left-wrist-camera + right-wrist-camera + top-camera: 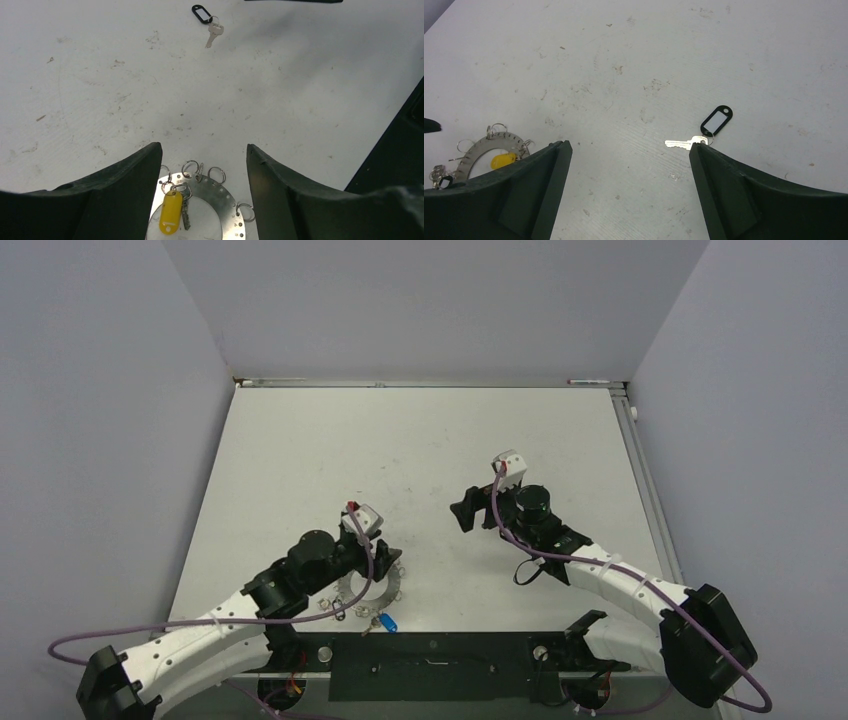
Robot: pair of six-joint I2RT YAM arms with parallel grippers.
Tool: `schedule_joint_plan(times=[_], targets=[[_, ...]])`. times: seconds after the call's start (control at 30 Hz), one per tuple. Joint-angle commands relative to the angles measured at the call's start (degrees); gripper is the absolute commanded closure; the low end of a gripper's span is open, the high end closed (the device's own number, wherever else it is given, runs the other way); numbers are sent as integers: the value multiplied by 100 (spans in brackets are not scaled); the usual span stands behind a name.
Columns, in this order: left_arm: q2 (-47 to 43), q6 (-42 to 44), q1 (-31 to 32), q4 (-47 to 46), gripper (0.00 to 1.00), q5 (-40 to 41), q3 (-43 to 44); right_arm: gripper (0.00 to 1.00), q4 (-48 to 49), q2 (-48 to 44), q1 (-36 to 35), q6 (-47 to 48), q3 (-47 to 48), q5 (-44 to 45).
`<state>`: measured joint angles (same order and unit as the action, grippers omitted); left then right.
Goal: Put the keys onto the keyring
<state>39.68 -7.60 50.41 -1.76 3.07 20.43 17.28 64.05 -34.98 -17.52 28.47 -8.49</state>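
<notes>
The keyring (227,202), a flat silvery ring with small wire loops, lies on the table between my left gripper's (204,150) fingers. The jaws stand apart on either side of it; the left finger hides its left edge. A key with a yellow tag (170,212) hangs on the ring. A loose key with a black tag (716,120) lies on the table by my right gripper's (630,145) right fingertip; that gripper is wide open with nothing between its fingers. From above, a blue-tagged key (386,621) lies at the keyring's (362,592) near side.
The black base plate (430,660) runs along the near edge between the arm bases. Grey walls close off the table at the left, back and right. More small keys (438,178) lie at the keyring's lower-left edge in the right wrist view.
</notes>
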Motion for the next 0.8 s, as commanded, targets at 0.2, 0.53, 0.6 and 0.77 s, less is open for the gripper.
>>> schedule_joint_plan(times=[0.2,0.53,0.6,0.77], targets=[[703,483,909,-1916,48,908,-895,7,640,296,-53,-110,-62,-368],[1382,-86,866,-1713,58,1270,-726,7,725,327,-53,-163,-132,-492],[1612,-279,869,-1456,58,1446,-510,7,721,320,-53,-172,-132,-519],[2162,-540,855,-1274,58,1680,-232,7,746,301,-53,-174,-138,-521]])
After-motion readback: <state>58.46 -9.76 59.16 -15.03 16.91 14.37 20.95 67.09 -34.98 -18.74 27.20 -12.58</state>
